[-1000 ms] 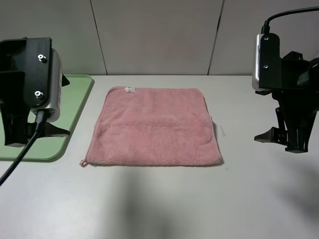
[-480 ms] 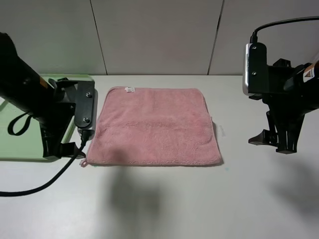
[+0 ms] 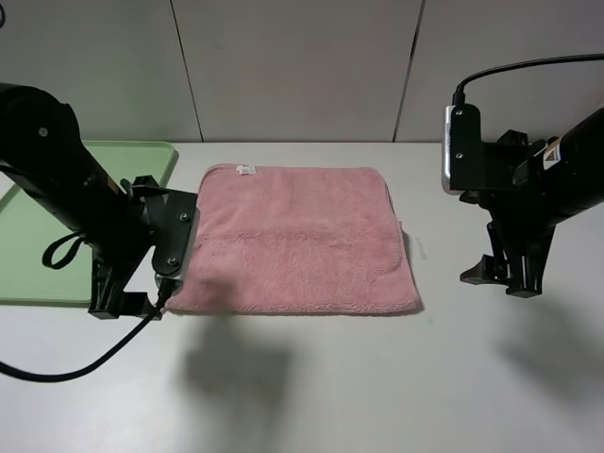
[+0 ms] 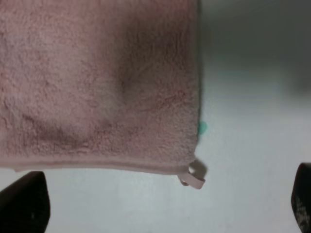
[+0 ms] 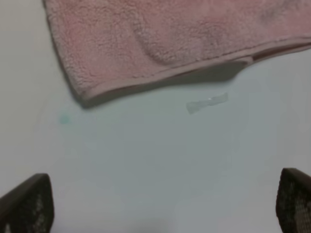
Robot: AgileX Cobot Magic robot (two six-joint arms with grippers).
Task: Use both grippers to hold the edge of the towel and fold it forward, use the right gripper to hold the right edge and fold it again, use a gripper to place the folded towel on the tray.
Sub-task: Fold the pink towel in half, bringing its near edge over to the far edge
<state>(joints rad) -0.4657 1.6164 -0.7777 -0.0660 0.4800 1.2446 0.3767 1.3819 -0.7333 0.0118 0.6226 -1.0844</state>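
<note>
The pink towel (image 3: 293, 236) lies flat and spread out in the middle of the table, its white label (image 3: 246, 170) at the far left corner. My left gripper (image 3: 130, 300) hangs open just off the towel's near left corner, between towel and light-green tray (image 3: 151, 157). In the left wrist view the towel (image 4: 97, 82) and its corner loop (image 4: 192, 177) lie ahead of the open left gripper (image 4: 163, 208). My right gripper (image 3: 497, 281) is open over bare table to the right of the towel. The right wrist view shows the towel's corner (image 5: 170, 39) ahead of the empty right gripper (image 5: 160, 204).
The left arm and its cable (image 3: 66, 363) cover much of the tray. A small clear scrap (image 5: 207, 103) lies on the table beside the towel's right edge. Teal marks (image 4: 201, 127) sit near the towel's near corners. A grey panelled wall stands behind.
The left arm has swung down and rightward to the towel's near left corner. The right arm has shifted left toward the towel's right edge. Both grippers stay open.
</note>
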